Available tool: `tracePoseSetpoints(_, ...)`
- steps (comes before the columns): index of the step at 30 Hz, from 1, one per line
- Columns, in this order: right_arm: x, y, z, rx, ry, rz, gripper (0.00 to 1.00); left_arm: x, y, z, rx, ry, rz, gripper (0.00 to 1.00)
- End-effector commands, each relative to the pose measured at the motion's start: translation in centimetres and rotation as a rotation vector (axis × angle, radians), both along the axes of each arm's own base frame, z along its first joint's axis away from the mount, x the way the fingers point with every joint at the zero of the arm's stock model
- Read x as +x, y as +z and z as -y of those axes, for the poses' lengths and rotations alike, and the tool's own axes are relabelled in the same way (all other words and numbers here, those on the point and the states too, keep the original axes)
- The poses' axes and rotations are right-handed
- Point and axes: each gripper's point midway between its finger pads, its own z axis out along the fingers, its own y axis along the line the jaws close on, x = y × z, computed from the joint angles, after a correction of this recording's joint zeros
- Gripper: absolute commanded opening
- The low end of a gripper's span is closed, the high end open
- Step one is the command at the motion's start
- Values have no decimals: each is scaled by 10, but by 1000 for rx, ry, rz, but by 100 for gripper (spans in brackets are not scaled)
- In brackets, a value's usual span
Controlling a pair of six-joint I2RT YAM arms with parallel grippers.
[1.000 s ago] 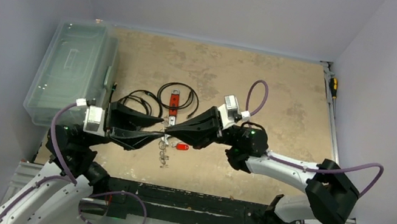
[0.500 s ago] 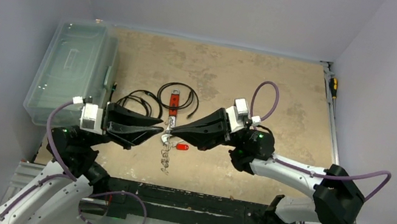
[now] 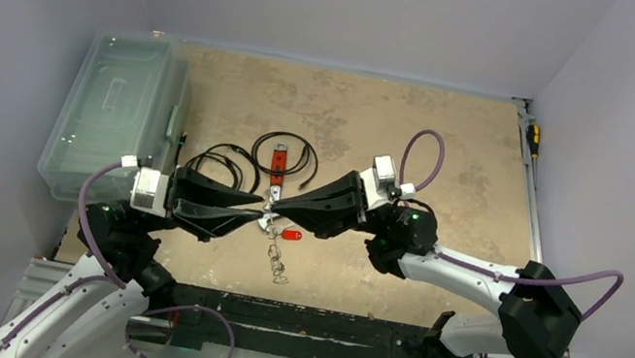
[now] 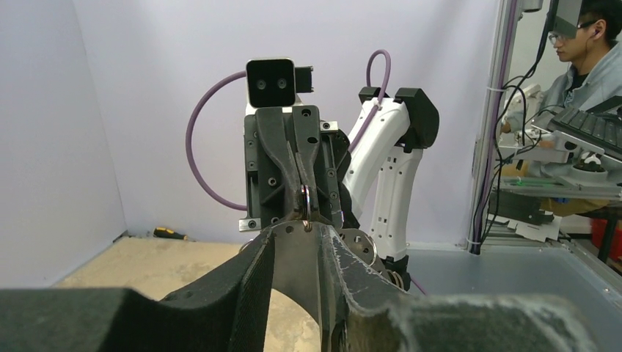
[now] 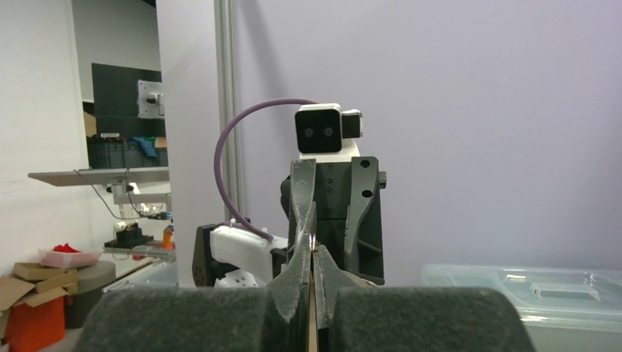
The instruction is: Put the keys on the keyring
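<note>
Right gripper (image 3: 273, 208) pinches silvery ring (image 4: 304, 203), tip-to-tip with left gripper (image 3: 254, 217), its jaws narrow, hold unclear; keys (image 3: 277, 262) dangle just below, strung toward near edge.

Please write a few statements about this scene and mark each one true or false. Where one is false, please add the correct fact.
1. The left pincer and the right pincer meet tip to tip over the table. True.
2. The clear plastic box stands at the right side of the table. False: it stands at the left side.
3. A red tag is close to the pincer tips. True.
4. The right pincer is wide open. False: it is shut on a thin metal ring.
5. The left pincer holds the black cables. False: they lie on the table behind the pincers.
</note>
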Motion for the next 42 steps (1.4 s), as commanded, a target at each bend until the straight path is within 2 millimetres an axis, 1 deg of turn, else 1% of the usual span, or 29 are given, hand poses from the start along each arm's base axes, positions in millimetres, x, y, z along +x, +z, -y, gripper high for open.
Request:
tracePoseSetpoints(1, -9, 35, 20, 156, -22, 84, 0, -6, 4, -1, -4, -16, 29, 26)
tracePoseSetpoints(7, -9, 30, 17, 151, -6, 72, 0, -5, 4, 0, -3, -21, 29, 17)
tracePoseSetpoints(16, -10, 28, 15, 151, 6, 67, 0, -1, 1, 3, 10, -27, 15, 13)
tracePoseSetpoints(23, -13, 25, 14, 150, 24, 67, 0, 3, -2, 4, 21, -14, 7, 0)
tracePoseSetpoints(27, -18, 22, 12, 140, 54, 73, 0, 12, -4, 6, 47, 22, -4, 0)
tracePoseSetpoints(30, -20, 16, 10, 116, 74, 70, 0, 23, -9, 7, 94, 75, -12, 0)
tracePoseSetpoints(31, -20, 14, 9, 102, 73, 70, 1, 27, -11, 6, 103, 96, -18, 0)
tracePoseSetpoints(34, -17, 5, 5, 40, 37, 76, 22, 35, -15, 6, 122, 126, -50, 0)
tracePoseSetpoints(36, -15, 0, 5, 5, 6, 89, 36, 37, -17, 7, 128, 127, -55, 0)
tracePoseSetpoints(38, -10, -3, 5, -29, -44, 87, 49, 38, -18, 7, 131, 132, -56, 0)
tracePoseSetpoints(39, -8, -5, 6, -45, -64, 87, 53, 38, -18, 7, 130, 137, -53, 0)
tracePoseSetpoints(42, 0, -7, 7, -78, -127, 80, 61, 42, -18, 6, 138, 158, -51, 0)
